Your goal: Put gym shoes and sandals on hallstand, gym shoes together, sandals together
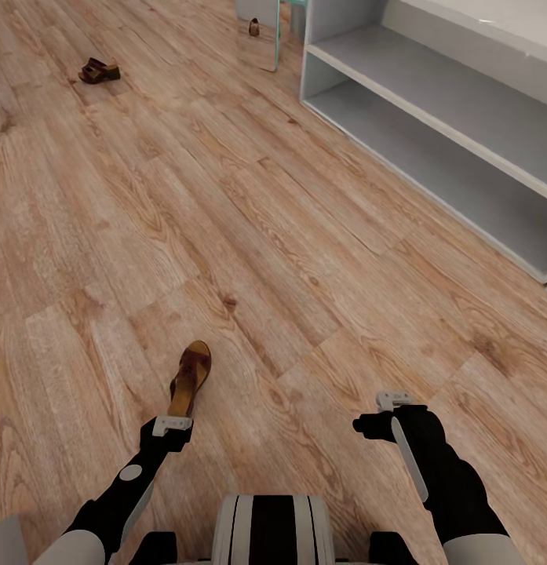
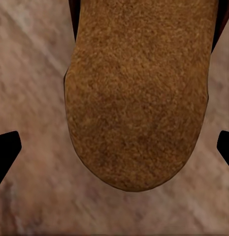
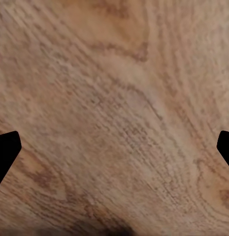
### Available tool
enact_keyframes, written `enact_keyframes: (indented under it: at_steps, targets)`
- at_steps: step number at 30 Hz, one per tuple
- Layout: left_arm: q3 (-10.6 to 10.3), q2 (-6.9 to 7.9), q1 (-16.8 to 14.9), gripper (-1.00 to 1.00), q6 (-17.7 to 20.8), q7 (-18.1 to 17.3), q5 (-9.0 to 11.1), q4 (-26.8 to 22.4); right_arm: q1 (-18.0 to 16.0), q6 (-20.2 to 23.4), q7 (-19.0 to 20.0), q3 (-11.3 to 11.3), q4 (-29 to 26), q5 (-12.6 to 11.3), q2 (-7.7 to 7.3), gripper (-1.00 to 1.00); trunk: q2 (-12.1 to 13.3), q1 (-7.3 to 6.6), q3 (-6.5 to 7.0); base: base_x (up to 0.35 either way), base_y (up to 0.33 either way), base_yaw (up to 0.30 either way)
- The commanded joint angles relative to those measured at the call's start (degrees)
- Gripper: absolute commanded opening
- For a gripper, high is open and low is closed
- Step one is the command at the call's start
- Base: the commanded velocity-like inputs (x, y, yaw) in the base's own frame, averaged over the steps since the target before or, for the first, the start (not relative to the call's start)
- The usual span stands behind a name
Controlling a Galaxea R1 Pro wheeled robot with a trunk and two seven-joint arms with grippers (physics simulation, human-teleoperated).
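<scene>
Dark brown leather sandal with tan insole lies flat on the light wood-plank corridor floor, just beyond the left gripper, whose fingers are spread wide either side of its rounded end. Probably light, stiffish sole; grip across the sole's sides (straps likely floppy). Right gripper wide, empty. Second sandal far off; pale-grey hallstand right, open floor between.

I had both arms stretched forward and angled down, black forearms flanking the trunk. My left pincer pointed straight down with its jaws spread wide; in the left wrist view only the dark fingertips showed at the edges. My right pincer sat level with it, well apart, equally wide, fingertips splayed.
</scene>
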Motion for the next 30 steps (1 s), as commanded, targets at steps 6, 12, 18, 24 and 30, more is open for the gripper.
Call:
enact_keyframes:
  at_steps: [6,12,18,24,30]
  targets:
    - [0.0,0.01,0.0,1.00,-0.2,0.0,-0.5,0.0,0.0,0.2,0.0,0.0,0.0,-0.1,-0.01,1.00,0.0,-0.01,-0.09,0.000,0.000,0.000]
    - [0.0,0.01,0.0,1.00,-0.2,0.0,-0.5,0.0,0.0,0.2,0.0,-0.1,0.0,0.0,-0.01,1.00,0.0,-0.01,-0.10,0.000,0.000,0.000]
    - [0.0,0.01,0.0,1.00,-0.2,0.0,-0.5,0.0,0.0,0.2,0.0,-0.1,0.0,0.0,-0.01,1.00,0.0,-0.01,-0.10,0.000,0.000,0.000]
    - [0.0,-0.05,0.0,1.00,-0.2,0.0,-0.5,0.0,0.0,0.2,0.0,-0.1,0.0,0.0,-0.01,1.00,0.0,-0.01,-0.10,0.000,0.000,0.000]
    - [0.0,-0.01,0.0,1.00,-0.2,0.0,-0.6,0.0,0.0,0.2,0.0,-0.1,0.0,-0.1,-0.01,1.00,0.0,-0.01,-0.10,0.021,0.000,0.000]
